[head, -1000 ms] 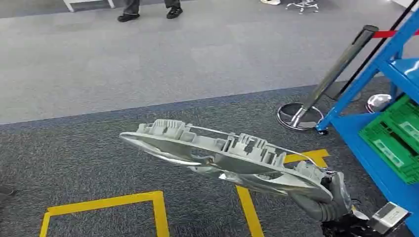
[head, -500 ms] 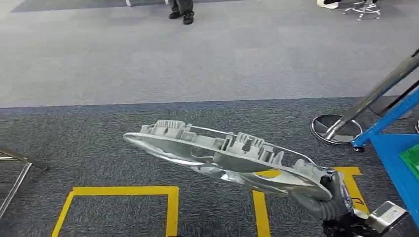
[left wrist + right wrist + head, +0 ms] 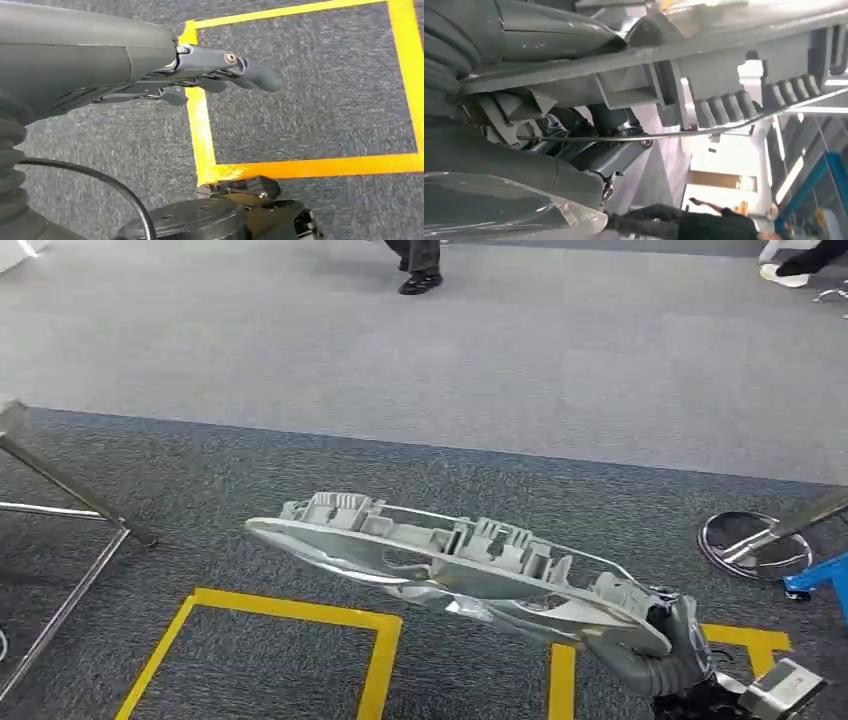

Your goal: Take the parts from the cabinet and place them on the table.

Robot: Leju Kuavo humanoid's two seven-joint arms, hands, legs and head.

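My right hand (image 3: 668,648) grips one end of a long grey plastic part (image 3: 450,558) with ribbed clips along its upper rim. The part stretches out to the left, level above the dark carpet. In the right wrist view the same grey part (image 3: 704,65) runs across the hand (image 3: 524,115), whose fingers are wrapped round it. My left hand (image 3: 210,75) hangs over the floor with its fingers stretched out and nothing in them.
Yellow tape squares (image 3: 290,615) mark the dark carpet below the part. A metal frame leg (image 3: 70,490) stands at the left. A chrome post base (image 3: 755,545) and a blue shelf corner (image 3: 820,575) lie at the right. A person's shoes (image 3: 418,282) are far ahead.
The camera has swung left: the blue shelf and post have slid off to the right and a metal frame has come in at the left. The part stays held in my right hand.
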